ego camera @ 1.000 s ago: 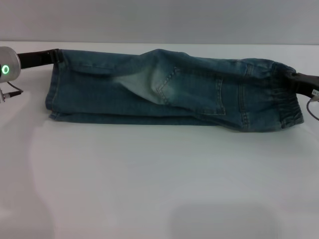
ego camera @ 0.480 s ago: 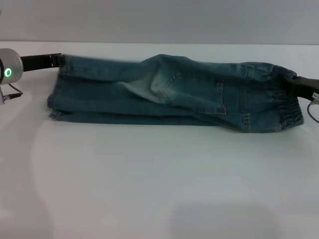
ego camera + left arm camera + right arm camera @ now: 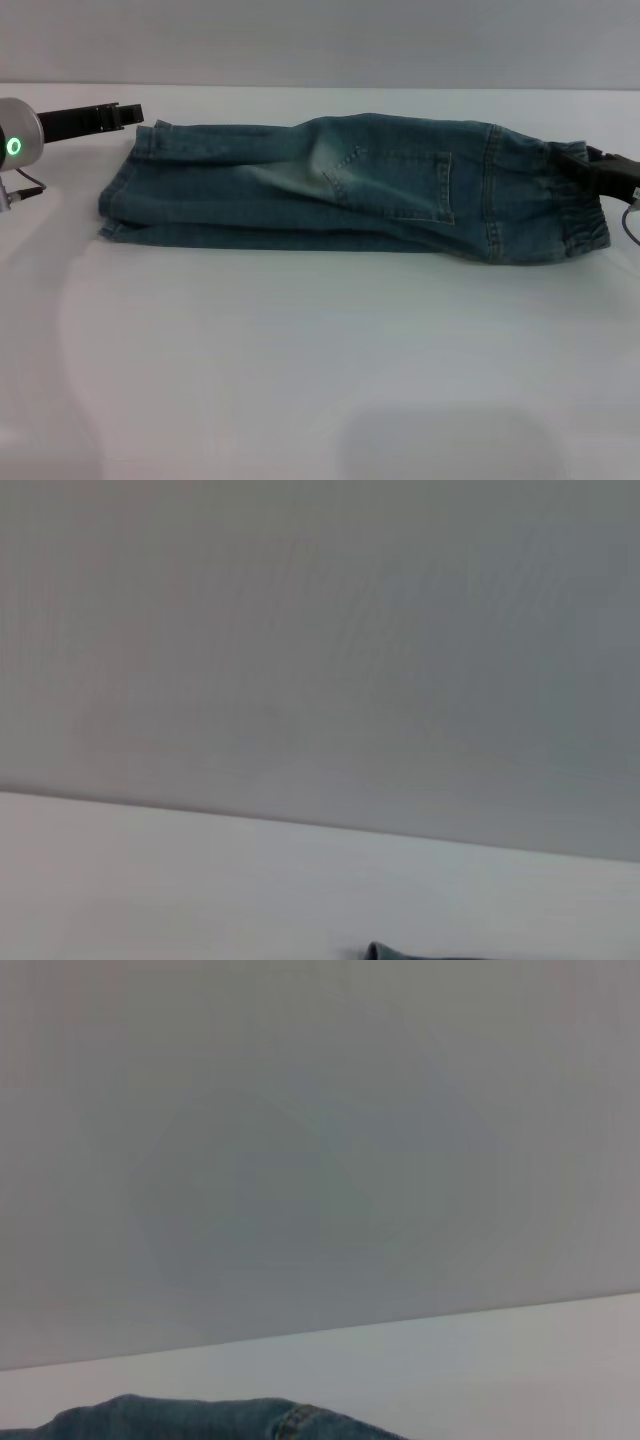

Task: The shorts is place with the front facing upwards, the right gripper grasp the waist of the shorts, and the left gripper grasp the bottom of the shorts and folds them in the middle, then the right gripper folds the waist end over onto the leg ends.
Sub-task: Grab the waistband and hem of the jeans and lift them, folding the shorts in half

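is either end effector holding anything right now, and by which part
The right end effector is letting go of the shorts at the gathered waist end. The left end effector holds nothing; it sits just off the leg ends, open.

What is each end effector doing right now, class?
Left end effector: open, clear of the leg hems of the shorts.
Right end effector: at the waist end; opening.

White table [image 3: 300,380] — smooth, broad, faintly shadowed — under a plain grey wall [image 3: 320,40] behind.
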